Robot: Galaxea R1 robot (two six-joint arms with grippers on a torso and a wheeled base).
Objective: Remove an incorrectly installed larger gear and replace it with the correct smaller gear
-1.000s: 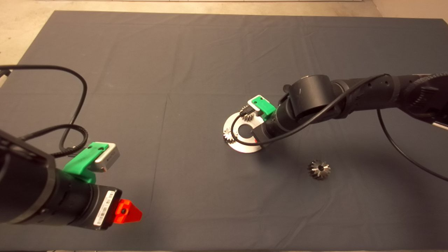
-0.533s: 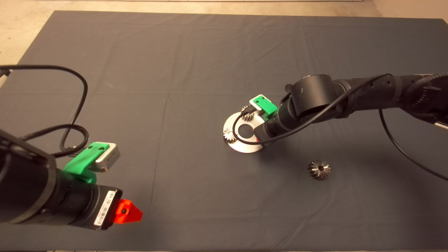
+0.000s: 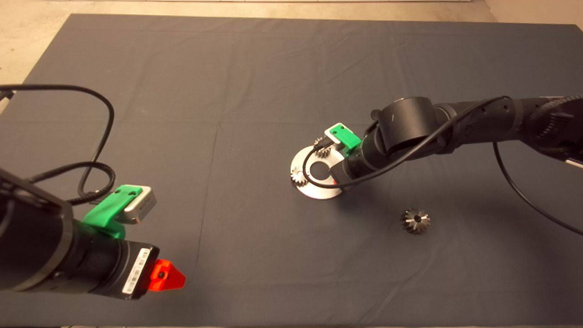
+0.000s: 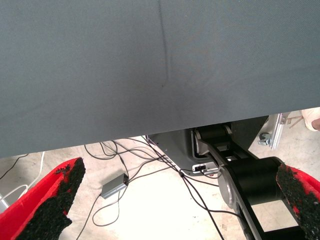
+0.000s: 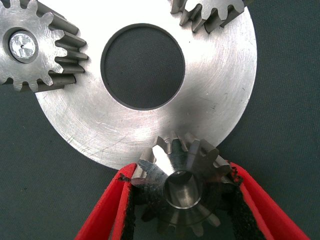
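The smaller gear [image 5: 182, 192], dark grey steel, is clamped between the red fingers of my right gripper [image 5: 181, 171], which is shut on it. It overlaps the rim of the round silver plate [image 5: 215, 100]; whether it touches the plate I cannot tell. From above, the right gripper [image 3: 337, 180] is mostly hidden under its wrist at the near right edge of the plate [image 3: 314, 190]. The larger gear [image 3: 415, 220], with flared teeth, lies alone on the mat to the right of the plate. My left gripper [image 3: 166, 275] is parked at the lower left, open [image 4: 182, 172].
Two brighter small gears sit on the plate, one at its left side [image 3: 298, 175] [image 5: 37, 47] and one at its far side [image 3: 321, 146] [image 5: 212, 12]. The plate has a large centre hole [image 5: 142, 65]. Cables lie on the floor beyond the mat's edge [image 4: 150, 165].
The right wrist shifted slightly to the right over the plate, then held still. The left arm and the larger gear have not moved.
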